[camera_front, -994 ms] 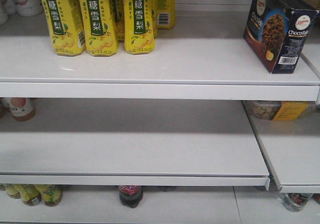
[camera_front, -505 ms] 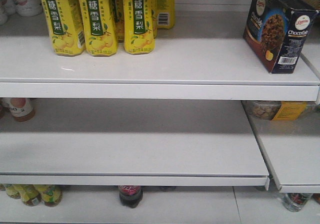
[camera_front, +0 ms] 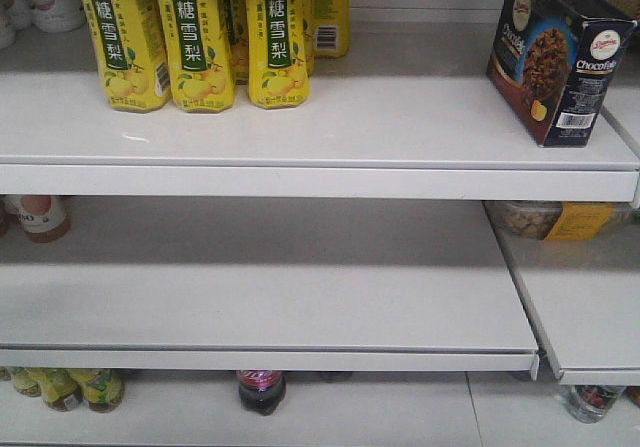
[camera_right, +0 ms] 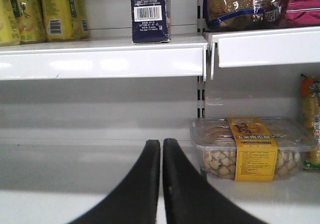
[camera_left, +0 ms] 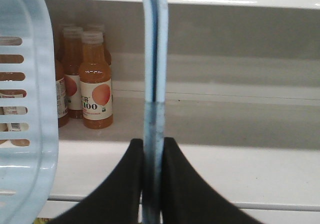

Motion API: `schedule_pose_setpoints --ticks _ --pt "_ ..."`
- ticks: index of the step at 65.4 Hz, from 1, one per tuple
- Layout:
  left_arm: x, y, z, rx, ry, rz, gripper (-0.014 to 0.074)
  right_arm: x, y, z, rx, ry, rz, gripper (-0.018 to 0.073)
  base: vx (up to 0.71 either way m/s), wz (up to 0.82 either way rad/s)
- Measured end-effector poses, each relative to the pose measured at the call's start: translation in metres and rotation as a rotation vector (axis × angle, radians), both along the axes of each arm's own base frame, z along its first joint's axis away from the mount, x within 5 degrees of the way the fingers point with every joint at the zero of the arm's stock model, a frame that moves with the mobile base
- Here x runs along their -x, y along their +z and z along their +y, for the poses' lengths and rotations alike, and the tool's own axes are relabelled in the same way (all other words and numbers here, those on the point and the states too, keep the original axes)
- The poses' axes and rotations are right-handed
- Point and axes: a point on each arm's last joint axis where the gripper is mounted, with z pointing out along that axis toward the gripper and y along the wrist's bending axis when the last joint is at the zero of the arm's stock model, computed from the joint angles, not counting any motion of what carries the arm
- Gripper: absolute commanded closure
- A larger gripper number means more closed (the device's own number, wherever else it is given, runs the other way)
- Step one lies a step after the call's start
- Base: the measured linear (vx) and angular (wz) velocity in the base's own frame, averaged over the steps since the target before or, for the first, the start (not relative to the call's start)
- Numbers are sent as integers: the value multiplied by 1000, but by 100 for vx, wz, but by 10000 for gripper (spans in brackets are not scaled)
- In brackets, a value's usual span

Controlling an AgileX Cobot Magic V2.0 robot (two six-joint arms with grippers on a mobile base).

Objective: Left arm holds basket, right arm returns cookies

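Standing upright near the right end of the white upper shelf (camera_front: pixel 300 132), the dark navy cardboard cookie box (camera_front: pixel 558 55) lies above and just left of the right pincer (camera_right: pixel 161 149), which is clenched and empty. The left pincer (camera_left: pixel 152 149) grips the light blue plastic basket's thin handle (camera_left: pixel 154 58).

Basket (camera_left: pixel 22 108) is smooth pale-blue plastic; cookies (camera_front: pixel 560 52) box looks glossy card; shelf (camera_front: pixel 300 132) perhaps matt painted metal.
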Motion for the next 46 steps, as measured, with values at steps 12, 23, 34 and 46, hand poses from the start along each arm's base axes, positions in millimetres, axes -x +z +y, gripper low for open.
schedule_pose_setpoints --ticks 12,23,34,46 --pt "0 0 0 0 0 0 602 0 0 0 0 0 0 567 0 0" --pt "0 0 0 1 0 0 602 0 0 0 0 0 0 567 0 0" --pt "0 0 0 1 -1 0 602 0 0 0 0 0 0 567 0 0" --pt "0 0 0 2 -1 0 602 1 -1 0 3 0 -7 567 0 0"
